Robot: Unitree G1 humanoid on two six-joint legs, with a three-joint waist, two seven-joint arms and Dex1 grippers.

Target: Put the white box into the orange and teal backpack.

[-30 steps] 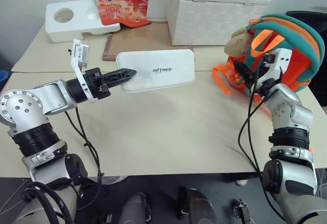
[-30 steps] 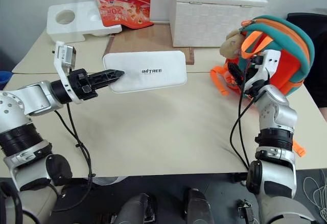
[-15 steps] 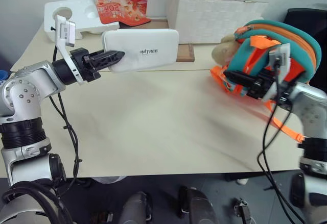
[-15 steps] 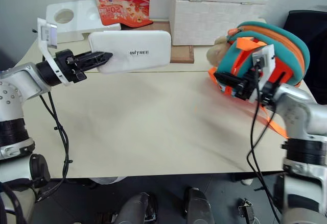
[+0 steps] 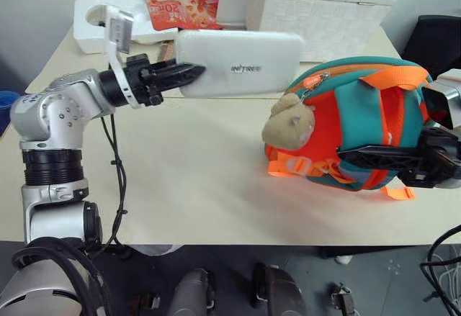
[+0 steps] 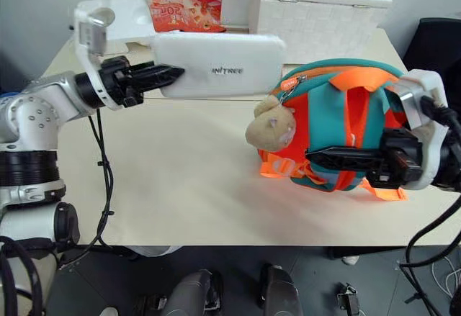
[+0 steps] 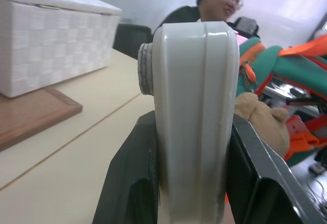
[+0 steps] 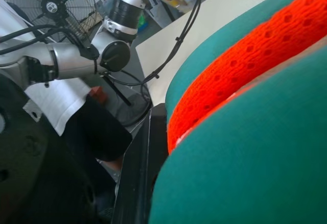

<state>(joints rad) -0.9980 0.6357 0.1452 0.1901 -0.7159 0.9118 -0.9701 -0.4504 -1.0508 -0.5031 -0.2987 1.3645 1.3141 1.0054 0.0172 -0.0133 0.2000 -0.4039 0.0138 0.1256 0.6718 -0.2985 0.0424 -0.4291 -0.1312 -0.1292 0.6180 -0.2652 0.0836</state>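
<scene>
While my left gripper (image 5: 196,73) clamps the white box (image 5: 241,72) aloft, my right gripper (image 6: 324,159), closed on the backpack (image 5: 356,130), has dragged it nearer.

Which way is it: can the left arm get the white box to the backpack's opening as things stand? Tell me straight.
Probably yes. The left gripper holds the white box up off the table, its far end just behind the orange and teal backpack, which the right gripper grips. Nothing stands between them, though I cannot tell whether the zipper is open.
</scene>
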